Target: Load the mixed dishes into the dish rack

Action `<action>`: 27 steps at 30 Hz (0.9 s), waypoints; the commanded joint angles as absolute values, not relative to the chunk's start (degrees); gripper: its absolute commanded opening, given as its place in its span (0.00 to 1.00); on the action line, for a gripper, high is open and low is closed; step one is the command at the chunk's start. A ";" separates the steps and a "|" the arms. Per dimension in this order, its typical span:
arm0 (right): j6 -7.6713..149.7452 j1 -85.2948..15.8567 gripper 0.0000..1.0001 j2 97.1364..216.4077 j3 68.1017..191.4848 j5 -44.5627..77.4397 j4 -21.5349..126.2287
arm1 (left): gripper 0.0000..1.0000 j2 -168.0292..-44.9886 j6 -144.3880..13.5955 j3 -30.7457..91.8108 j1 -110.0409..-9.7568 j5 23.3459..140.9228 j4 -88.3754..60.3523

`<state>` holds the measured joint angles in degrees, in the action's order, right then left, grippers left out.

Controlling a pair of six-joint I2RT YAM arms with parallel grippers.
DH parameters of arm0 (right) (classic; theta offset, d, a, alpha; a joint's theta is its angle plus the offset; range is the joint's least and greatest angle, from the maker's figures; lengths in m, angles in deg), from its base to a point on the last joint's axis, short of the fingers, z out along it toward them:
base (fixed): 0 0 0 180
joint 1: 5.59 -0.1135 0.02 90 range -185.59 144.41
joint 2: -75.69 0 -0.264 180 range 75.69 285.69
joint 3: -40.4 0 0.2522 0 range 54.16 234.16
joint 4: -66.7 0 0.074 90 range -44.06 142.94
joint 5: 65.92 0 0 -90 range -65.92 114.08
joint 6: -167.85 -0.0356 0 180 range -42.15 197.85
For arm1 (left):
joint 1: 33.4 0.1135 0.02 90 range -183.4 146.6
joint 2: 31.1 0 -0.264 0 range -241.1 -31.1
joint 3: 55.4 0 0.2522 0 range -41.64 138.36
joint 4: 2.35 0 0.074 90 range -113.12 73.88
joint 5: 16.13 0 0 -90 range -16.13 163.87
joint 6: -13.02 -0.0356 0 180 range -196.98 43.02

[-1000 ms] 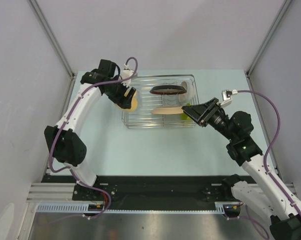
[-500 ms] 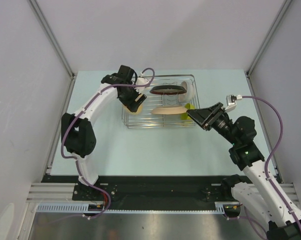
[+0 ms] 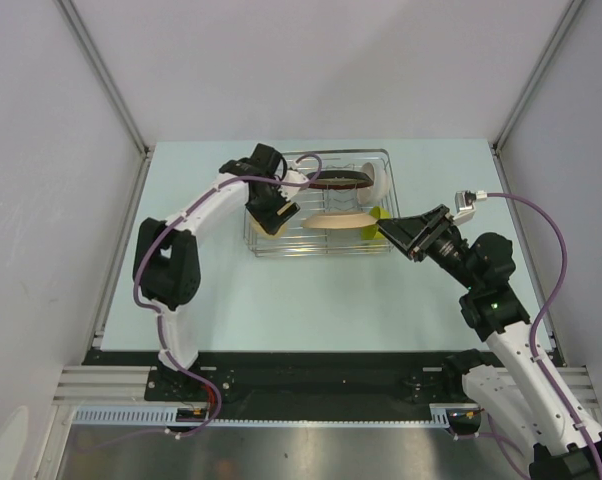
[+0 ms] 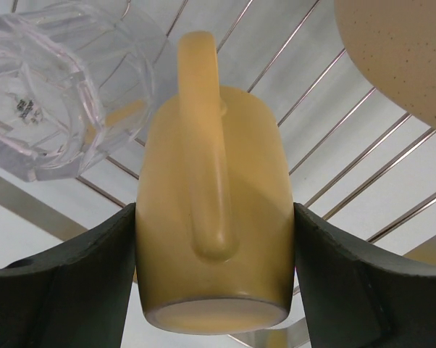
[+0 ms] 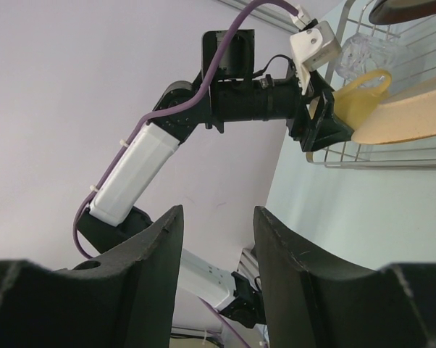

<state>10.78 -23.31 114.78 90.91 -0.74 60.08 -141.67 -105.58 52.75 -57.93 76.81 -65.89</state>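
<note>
My left gripper is shut on the yellowish handled cup, holding it by its sides with the handle towards the camera, over the left part of the silver wire dish rack. The clear glass lies in the rack just beside the cup. The dark-red-rimmed plate and the leaf-pattern beige plate stand in the rack. The white bowl sits at its right end. My right gripper is open and empty, just off the rack's right front corner; its view shows the cup.
The rack's wires run under the cup. The leaf-pattern plate's edge is close on the cup's right. Grey walls close in the pale green table on three sides.
My left gripper has come down with the cup over the rack's left part. My right gripper has drawn back slightly to the right.
</note>
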 commanded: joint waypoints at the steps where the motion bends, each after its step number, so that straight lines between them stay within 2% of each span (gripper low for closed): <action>1: 10.44 -23.00 0.48 114.01 90.90 -1.94 61.21 | 0.23 -141.49 -107.03 53.20 -58.54 74.93 -62.08; 3: 10.53 -22.91 0.48 113.75 90.81 -1.76 60.77 | 0.44 -141.49 -107.21 53.29 -58.80 74.84 -62.61; 4: 10.61 -22.91 0.48 113.57 90.90 -1.67 60.59 | 0.65 -141.49 -107.21 53.29 -58.80 74.93 -62.70; 9: 10.70 -22.91 0.48 113.22 90.81 -1.67 59.80 | 0.89 -140.27 -107.21 52.67 -58.80 74.75 -62.79; 10: 10.62 -22.99 0.48 113.13 90.81 -1.59 59.71 | 0.99 -139.91 -107.21 52.58 -58.80 74.75 -62.87; 24: 10.70 -22.91 0.48 111.20 90.90 -1.32 58.13 | 1.00 -133.42 -106.34 51.70 -58.89 75.63 -65.07; 27: 11.40 -22.91 0.53 111.29 90.90 -1.41 57.78 | 1.00 -131.22 -105.89 51.53 -58.89 75.72 -66.30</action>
